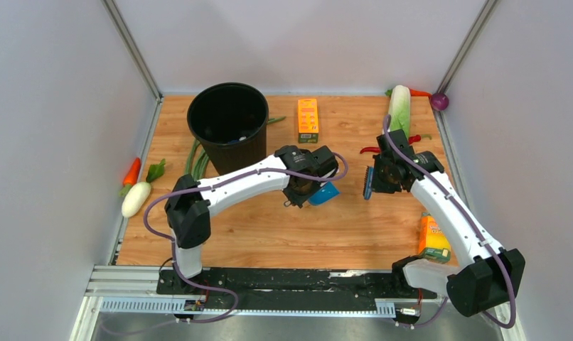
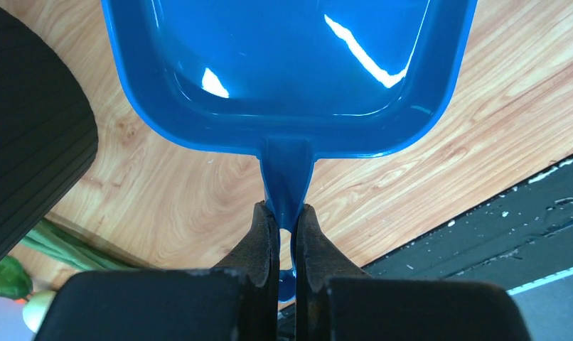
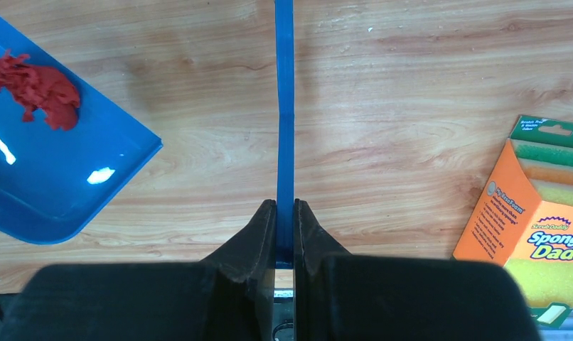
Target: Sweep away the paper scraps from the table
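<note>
With your left gripper (image 2: pixel 286 227) clamped on the handle of the blue dustpan (image 2: pixel 291 64) and your right gripper (image 3: pixel 284 220) pinching the thin blue sweeper (image 3: pixel 284 106), the paper scraps (image 3: pixel 35 89) lie heaped in that pan mid-table (image 1: pixel 355 227), so sweeping looks done and you next likely carry it level to the black bin (image 1: pixel 228 121) at far left.

Bright, even light comes from above. White shiny spots glare on the blue dustpan (image 2: pixel 291 71) just past the left pincer (image 2: pixel 286 211). The worktop (image 3: pixel 411 106) beyond the right pincer (image 3: pixel 284 206) looks sharp, with soft shadows. Both pincers look blurry close to the camera
</note>
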